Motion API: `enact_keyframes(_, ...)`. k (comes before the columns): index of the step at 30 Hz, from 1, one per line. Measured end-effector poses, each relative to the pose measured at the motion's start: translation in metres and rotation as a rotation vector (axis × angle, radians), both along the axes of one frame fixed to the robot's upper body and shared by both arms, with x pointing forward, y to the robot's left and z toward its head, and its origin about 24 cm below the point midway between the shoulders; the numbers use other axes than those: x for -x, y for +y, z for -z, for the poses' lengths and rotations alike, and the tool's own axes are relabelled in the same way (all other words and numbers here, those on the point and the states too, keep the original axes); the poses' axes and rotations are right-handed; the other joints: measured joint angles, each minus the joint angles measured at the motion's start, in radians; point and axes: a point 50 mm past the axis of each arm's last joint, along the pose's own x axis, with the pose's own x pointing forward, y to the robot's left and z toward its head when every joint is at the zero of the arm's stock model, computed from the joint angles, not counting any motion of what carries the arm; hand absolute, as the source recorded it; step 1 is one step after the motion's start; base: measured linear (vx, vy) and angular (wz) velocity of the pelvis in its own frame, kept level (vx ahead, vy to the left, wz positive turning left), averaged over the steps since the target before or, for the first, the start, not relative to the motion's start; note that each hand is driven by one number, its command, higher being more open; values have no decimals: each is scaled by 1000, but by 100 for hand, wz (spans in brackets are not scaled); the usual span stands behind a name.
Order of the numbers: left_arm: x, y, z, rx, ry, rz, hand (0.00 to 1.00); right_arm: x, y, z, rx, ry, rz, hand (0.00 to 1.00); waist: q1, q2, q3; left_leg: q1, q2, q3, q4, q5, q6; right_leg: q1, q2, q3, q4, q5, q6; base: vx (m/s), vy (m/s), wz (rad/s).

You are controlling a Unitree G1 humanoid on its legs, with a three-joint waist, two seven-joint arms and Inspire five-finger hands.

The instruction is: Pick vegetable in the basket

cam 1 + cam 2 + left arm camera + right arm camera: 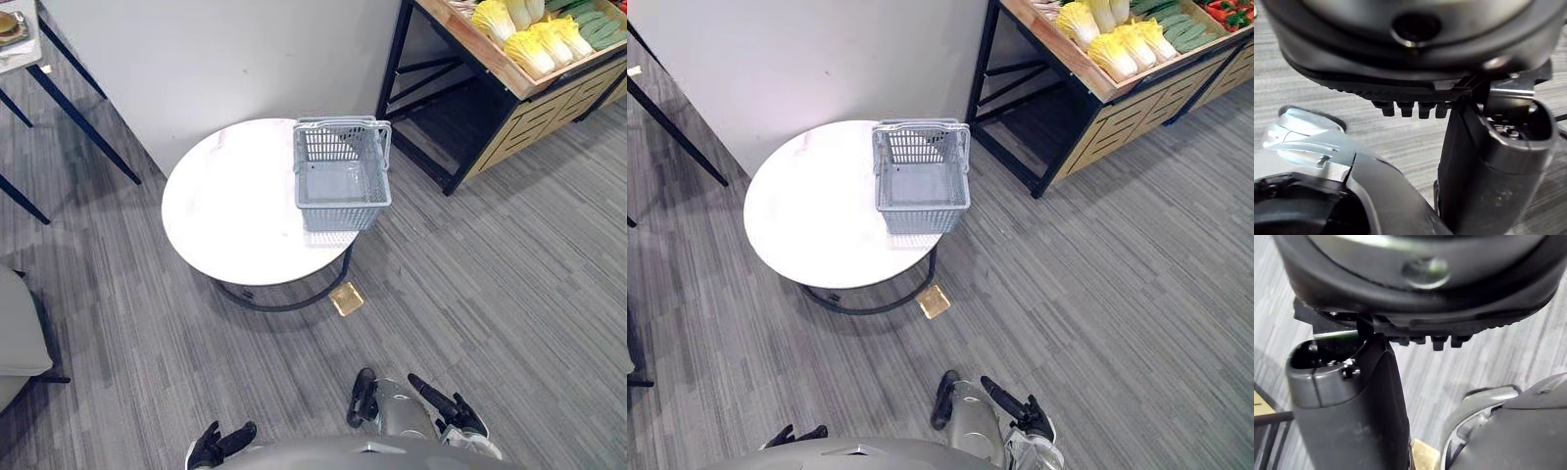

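Grey basket (pixel 343 217) empty on the white tabletop (pixel 230 211), nothing picked yet
The basket sits at the tabletop edge nearest the wooden shelf (pixel 509 76), likely so the carry is short; yellow cabbages (pixel 534 49) lie on that shelf, well apart from the basket, green vegetables (pixel 598 24) beside them; left robot hand (pixel 217 446) and right robot hand (pixel 453 409) hang low, fingers loosely straight, holding nothing, both moving fast though nothing is within reach; judged next: close on the shelf
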Motion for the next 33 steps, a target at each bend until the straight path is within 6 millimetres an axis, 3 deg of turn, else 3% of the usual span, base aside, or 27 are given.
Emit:
enact_keyframes(1,-3,1,-1,-2,-22,-26,100,1,1,0,5,12,-7,100,-1,0,1,-75,6,-47,170,115,9,65,29,-5,-53,-12,-4,361,-203,2)
enact_keyframes(2,-5,3,-2,-11,-35,-30,100,1,1,0,8,14,-17,100,5,-9,7,-114,10,-67,266,131,4,98,43,-4,-79,-15,-7,406,-207,-12)
enact_keyframes(4,-15,3,-5,-21,-92,-8,100,1,5,2,3,20,-27,100,21,-6,10,-248,25,-42,558,44,-6,205,80,-3,-148,-17,-12,259,-115,-14)
enact_keyframes(6,-22,5,-8,-35,-131,8,100,1,8,4,-4,35,-12,100,30,-17,15,-326,31,60,611,-51,55,304,88,13,-220,-13,-5,244,-92,-10)
enact_keyframes(8,-28,5,-11,-39,-164,11,100,-1,13,5,-19,36,11,100,42,-18,19,-391,32,123,549,-124,78,351,87,26,-269,-5,8,203,-4,-13)
enact_keyframes(10,-33,7,-13,-42,-188,33,100,-5,15,4,-20,32,18,100,48,-29,31,-454,-23,134,386,-183,77,384,59,26,-300,-7,30,202,121,6)
enact_keyframes(12,-49,12,-16,-55,-208,63,100,-4,12,4,-6,36,17,100,42,-39,37,-460,-91,140,165,-184,63,389,29,40,-298,-24,58,211,207,0)
enact_keyframes(13,-62,19,-15,-55,-159,123,100,-5,13,4,-6,42,-24,100,40,-30,42,-444,-108,168,20,-124,91,394,23,58,-291,-39,84,273,272,-22)
enact_keyframes(14,-66,23,-15,-58,-134,147,100,-9,18,4,-21,37,-45,100,40,-48,48,-422,-119,193,-3,-112,92,401,9,79,-283,-36,99,310,226,-36)
enact_keyframes(15,-73,33,-18,-74,-129,157,100,-12,27,5,-55,23,-64,100,38,-82,52,-393,-151,229,-49,-100,106,397,-9,112,-294,-31,108,277,151,-25)
enact_keyframes(17,-80,33,-21,-87,-167,154,100,-11,36,6,-80,28,-95,100,23,-121,47,-376,-181,271,-52,-104,115,421,-42,155,-343,-7,140,282,152,-25)
enact_keyframes(19,-79,30,-20,-73,-164,155,100,-8,36,7,-78,39,-103,100,24,-130,42,-345,-191,292,-66,-111,126,441,-54,178,-355,2,148,215,127,-28)
enact_keyframes(25,-43,26,-8,-44,-53,93,100,-2,30,8,-62,59,-87,100,20,-101,12,-220,-208,359,-208,-115,131,454,-68,216,-335,14,162,154,37,-28)
enact_keyframes(27,-32,22,-5,-28,-21,82,100,1,27,8,-59,70,-76,100,19,-86,5,-184,-205,367,-252,-114,131,426,-61,215,-250,13,163,82,39,-11)
enact_keyframes(29,-23,20,-3,-17,6,77,100,5,22,8,-51,75,-49,100,17,-73,-1,-140,-203,364,-290,-107,130,353,-73,213,-49,0,181,77,58,9)
enact_keyframes(30,-21,21,-3,-17,12,79,100,6,20,8,-46,75,-45,100,12,-87,0,-112,-219,345,-304,-108,131,292,-101,217,132,-1,186,90,37,52)
enact_keyframes(31,-19,26,-4,-30,18,89,100,10,22,9,-52,85,-42,100,2,-111,2,-82,-238,308,-313,-114,140,245,-141,223,291,26,221,91,12,73)
enact_keyframes(32,-18,29,-4,-35,23,90,100,14,22,10,-51,93,-37,100,-10,-113,3,-73,-241,288,-312,-118,145,222,-150,236,349,12,216,123,-55,94)
enact_keyframes(33,-17,29,-4,-40,27,86,100,19,22,11,-56,104,-34,100,-12,-120,2,-57,-240,254,-312,-124,150,200,-153,260,393,-60,193,112,-75,93)
